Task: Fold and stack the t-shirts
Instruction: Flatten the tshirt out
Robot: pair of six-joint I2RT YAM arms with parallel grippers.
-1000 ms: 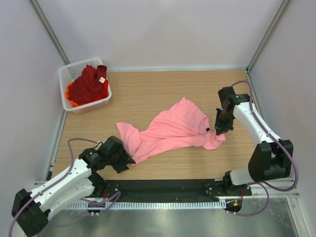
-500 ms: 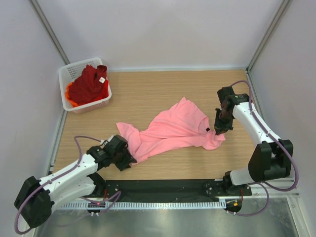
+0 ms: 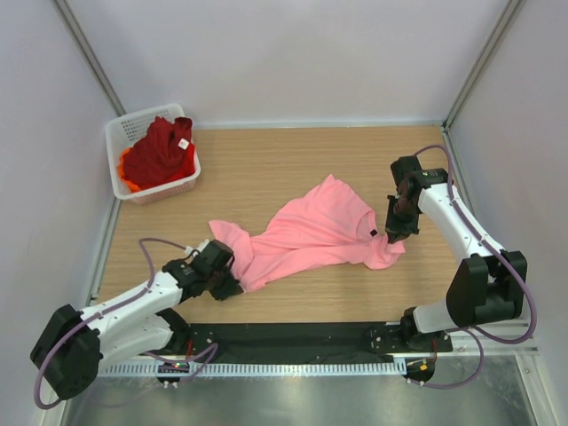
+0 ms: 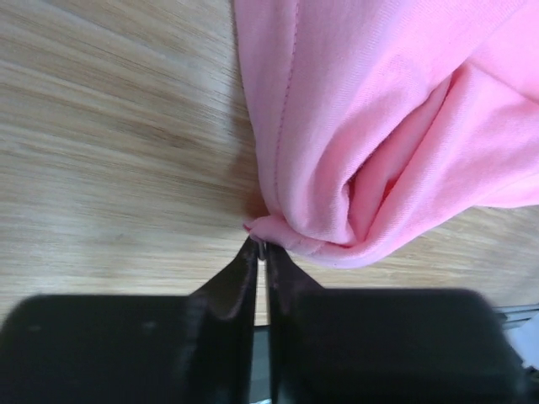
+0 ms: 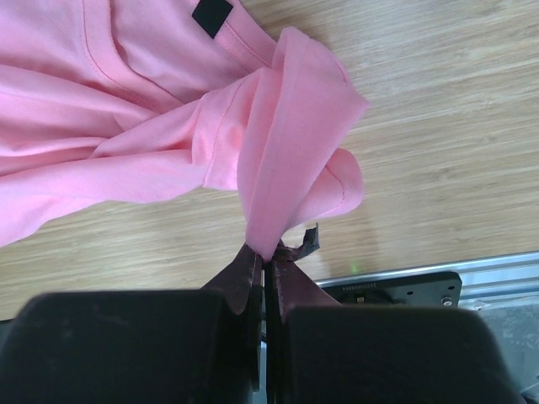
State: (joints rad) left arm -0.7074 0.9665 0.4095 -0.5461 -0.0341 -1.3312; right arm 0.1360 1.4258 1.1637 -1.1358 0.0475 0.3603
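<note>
Forward goes the left arm since a second ago, and its left gripper [image 3: 232,286] now sits right at the lower-left edge of the light pink cloth t-shirt [image 3: 306,232], jaws drawn in from wide to nearly touching. On the left wrist view the two dark fingers [image 4: 232,286] meet in a thin slit and nip a small fold of pink hem at their tips (a tiny bite, only the very edge). Right gripper [image 3: 391,234] has not budged: it is clenched tight on the shirt's right-hand corner, a peak of cloth pulled up into its fingers [image 5: 240,273] on the right wrist view. Between the two, the pink shirt lies crumpled and stretched diagonally across the middle of the light wooden table [image 3: 293,160], its small black neck label [image 5: 211,13] showing. Far left corner: a white plastic mesh basket [image 3: 133,120] holding the dark red t-shirt [image 3: 158,155] with its small white tag [image 3: 184,143]. The orange t-shirt [image 3: 127,180] is mostly buried beneath, just a rim peeking out. How much cloth sits inside either grip, I cannot make out.
</note>
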